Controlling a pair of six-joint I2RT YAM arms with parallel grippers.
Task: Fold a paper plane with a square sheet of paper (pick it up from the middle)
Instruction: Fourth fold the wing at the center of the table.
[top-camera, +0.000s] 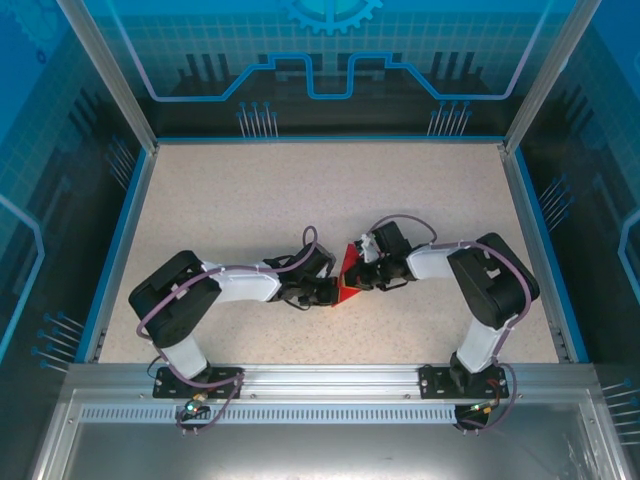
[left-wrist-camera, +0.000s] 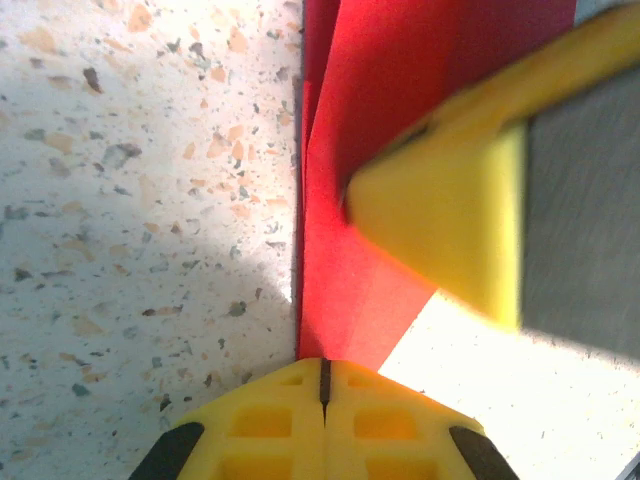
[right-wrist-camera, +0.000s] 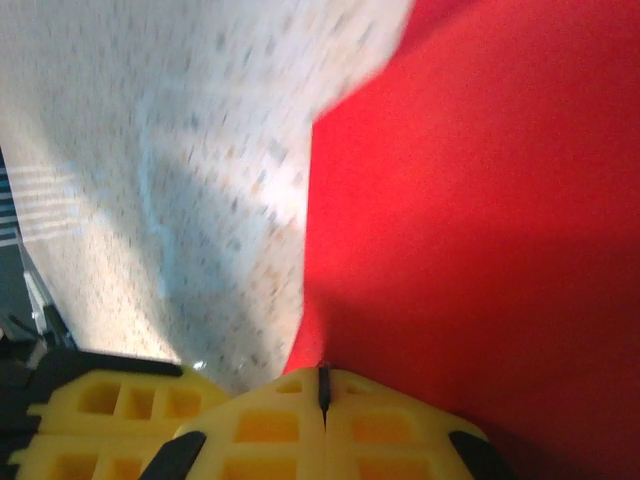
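1. Sheet of paper (top-camera: 346, 272) (left-wrist-camera: 380, 150) (right-wrist-camera: 480, 200): bright red, partly folded, creased layers visible; at mid-tabletop (top-camera: 300, 190), between both grippers.
2. Left gripper (top-camera: 335, 290) (left-wrist-camera: 323, 385): jaws together, pinching the sheet's lower tip.
3. Right gripper (top-camera: 362, 272) (right-wrist-camera: 322, 385): jaws together on the sheet's edge; one of its yellow fingers (left-wrist-camera: 450, 230) lies over the red surface.

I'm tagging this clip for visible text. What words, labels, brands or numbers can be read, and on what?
None can be read. The red paper is plain, the speckled table bears no marks, and the blue back wall carries only a gear shape and line patterns, no letters or digits.
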